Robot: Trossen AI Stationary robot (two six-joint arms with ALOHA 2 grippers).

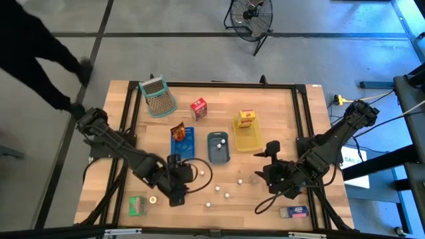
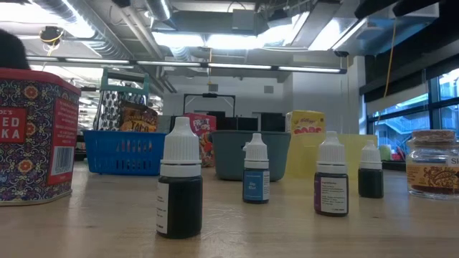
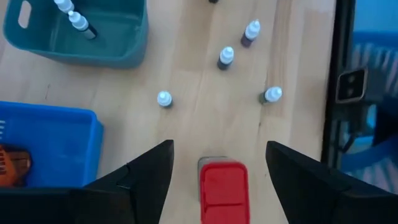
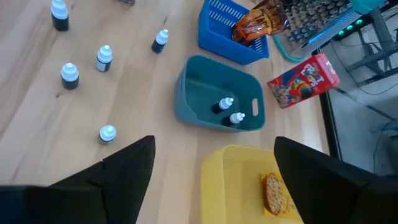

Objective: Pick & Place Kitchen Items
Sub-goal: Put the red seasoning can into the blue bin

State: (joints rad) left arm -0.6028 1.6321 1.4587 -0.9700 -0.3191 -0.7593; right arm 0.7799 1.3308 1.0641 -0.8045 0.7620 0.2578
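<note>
1. The left claw (image 1: 178, 190) hangs well above the near-left part of the desk (image 1: 279, 106), its fingers apart with nothing between them. Seen from its wrist, a red-topped item (image 3: 222, 186) sits right below the gap, so the claw looks lined up to close on it; I cannot tell what the item is.

2. The right claw (image 1: 271, 174) hovers near the desk's right side, fingers spread wide and empty. Its wrist view looks down on the yellow tray (image 4: 249, 180) and the grey-blue tray (image 4: 217, 99), which suggests it is waiting or choosing a target.

3. Sorting seems under way by kind: two small white-capped bottles (image 4: 227, 111) lie inside the grey-blue tray, a brown packet (image 1: 178, 131) stands in the blue tray (image 1: 188, 147), and a yellow carton (image 1: 247, 119) sits at the yellow tray's far end.

4. Several more small bottles (image 1: 220, 191) stand loose on the bare wood between the two arms, probably awaiting the grey-blue tray.

5. A red carton (image 1: 198, 108) stands alone beyond the trays; a green carton (image 1: 137, 205) and a blue carton (image 1: 293, 212) lie near the front edge, unsorted.

6. The green-rimmed grater (image 1: 158, 97) rests at the far left, apart from the work.
</note>
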